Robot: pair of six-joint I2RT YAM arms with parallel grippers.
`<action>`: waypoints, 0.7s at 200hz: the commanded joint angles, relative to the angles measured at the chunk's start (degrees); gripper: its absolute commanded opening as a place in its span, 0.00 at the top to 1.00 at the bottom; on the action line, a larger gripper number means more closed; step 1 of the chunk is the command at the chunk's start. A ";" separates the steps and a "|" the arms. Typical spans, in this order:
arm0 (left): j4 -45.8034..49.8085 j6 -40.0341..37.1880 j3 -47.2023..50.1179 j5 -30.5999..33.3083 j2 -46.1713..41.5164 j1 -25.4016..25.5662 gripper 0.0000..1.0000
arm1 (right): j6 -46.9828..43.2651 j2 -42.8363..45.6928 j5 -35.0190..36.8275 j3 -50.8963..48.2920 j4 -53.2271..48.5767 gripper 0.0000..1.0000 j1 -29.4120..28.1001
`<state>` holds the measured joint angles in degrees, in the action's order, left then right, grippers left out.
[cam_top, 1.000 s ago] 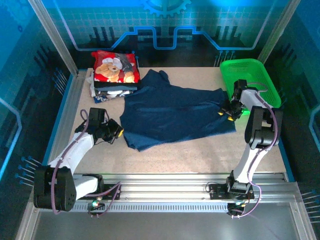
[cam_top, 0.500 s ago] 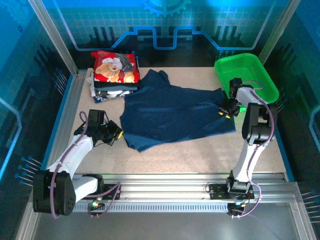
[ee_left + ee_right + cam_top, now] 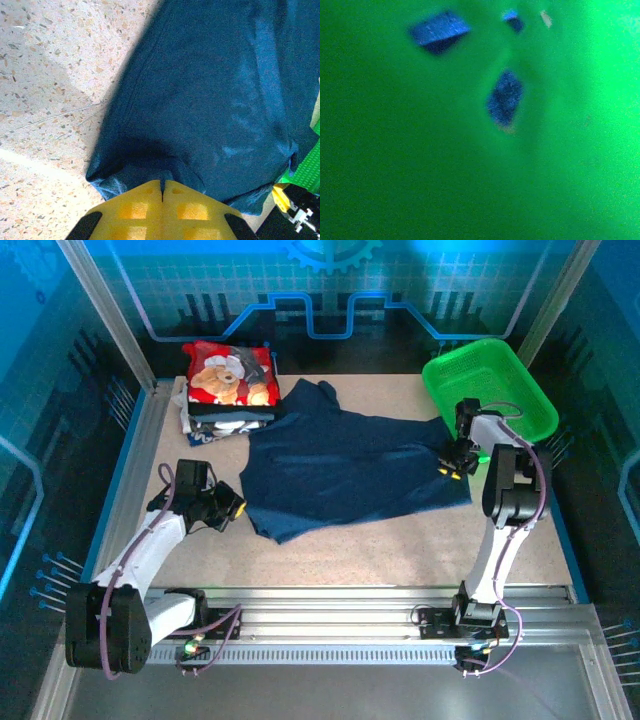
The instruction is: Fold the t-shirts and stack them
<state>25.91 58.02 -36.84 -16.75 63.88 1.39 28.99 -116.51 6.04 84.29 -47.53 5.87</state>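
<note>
Arm bases are bolted to the rail at the near edge of the speckled table [image 3: 400, 540].

Left gripper [image 3: 236, 508] is low over the table on the near left, pointing right at the near left corner of the navy t-shirt [image 3: 350, 465]. In the left wrist view the left gripper [image 3: 162, 186] has its yellow fingers [image 3: 135, 210] pressed together with no gap. The navy t-shirt [image 3: 210, 100] bunches into a dark fold right at the tips, and its hem lies on the table [image 3: 45, 100] just to the left. Whether any cloth is pinched between the tips cannot be told.

The navy t-shirt lies spread flat and unfolded across the table's middle, wrinkled, with one point reaching toward the far side.

Right gripper [image 3: 446, 466] is down at the shirt's right edge, yellow tips on or just above the cloth. How far its jaws are apart cannot be told, nor whether cloth is held. The right wrist view is a close green blur with a few dark blue patches [image 3: 505, 97]. The left wrist view catches a yellow tip of the right gripper [image 3: 281, 197] at the shirt's far edge, beside green mesh [image 3: 307, 167].

The green basket [image 3: 495, 385] sits at the far right, just beyond the right wrist and touching or nearly touching it.

At the far left is a stack of folded shirts. The red teddy-bear t-shirt [image 3: 232, 375] is on top, with blue and white folded shirts [image 3: 215, 420] under it. The stack is close to the navy shirt's far left edge.
</note>
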 commanded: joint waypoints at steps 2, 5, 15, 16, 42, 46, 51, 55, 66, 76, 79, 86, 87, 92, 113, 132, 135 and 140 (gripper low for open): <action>1.77 -1.54 0.14 0.43 -0.94 -0.86 1.00 | -1.22 -3.98 1.06 -0.08 -3.46 0.74 -0.85; 1.70 -1.52 0.11 0.50 -0.95 -0.94 1.00 | -1.22 -4.07 1.12 0.13 -3.57 0.75 -0.86; 1.69 -1.59 0.02 0.51 -0.90 -0.95 1.00 | -0.93 -4.17 1.29 0.34 -3.60 0.78 -0.86; 1.69 -1.55 0.02 0.50 -0.88 -0.95 1.00 | -0.85 -4.17 1.32 0.34 -3.61 0.78 -0.86; 1.90 -1.86 -0.41 0.49 -0.76 -1.04 1.00 | 0.24 -3.96 0.67 0.47 -3.10 0.94 -0.36; 1.99 -1.87 -0.50 0.56 -0.78 -1.04 1.00 | 0.46 -3.73 0.53 0.40 -2.97 0.96 -0.31; 2.12 -2.01 -0.64 0.56 -0.85 -1.04 1.00 | 0.68 -3.17 0.45 0.36 -2.65 0.99 -0.25; 2.25 -2.11 -0.73 0.58 -0.86 -1.04 1.00 | 0.78 -2.64 0.48 0.20 -2.26 1.00 -0.24; 2.69 -2.33 -1.02 0.67 -0.90 -1.04 1.00 | 1.14 -1.00 0.54 -0.09 -1.39 1.00 -0.15; 2.83 -2.53 -1.19 0.82 -1.03 -1.08 1.00 | 1.61 0.20 0.21 -0.03 -1.08 1.00 0.15; 2.83 -2.51 -1.19 0.84 -1.10 -1.04 1.00 | 1.74 0.53 0.06 0.10 -1.04 1.00 0.33; 2.83 -2.56 -1.30 0.85 -1.10 -1.04 1.00 | 1.94 1.32 -0.14 0.42 -1.09 1.00 0.63; 2.83 -2.52 -1.30 0.85 -1.11 -1.04 1.00 | 1.99 1.43 -0.15 0.47 -1.08 1.00 0.72; 2.91 -2.56 -1.37 0.81 -1.19 -1.12 1.00 | 2.03 1.97 -0.39 0.72 -1.08 1.00 1.04; 3.26 -2.98 -1.90 0.75 -1.20 -1.12 1.00 | 1.43 3.57 -1.05 2.77 -2.45 1.00 2.03; 3.51 -3.16 -2.69 0.58 -1.23 -1.12 1.00 | 0.21 4.56 -2.11 4.67 -4.06 1.00 2.56; 3.57 -3.21 -2.85 0.58 -1.27 -1.12 1.00 | -0.01 4.68 -2.31 4.85 -4.33 1.00 2.69; 3.76 -3.26 -3.13 0.50 -1.36 -1.17 1.00 | -0.28 4.93 -2.49 5.07 -4.79 1.00 2.78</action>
<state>27.49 56.53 -37.26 -16.75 63.88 0.89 29.93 -114.72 5.06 86.37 -49.52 7.49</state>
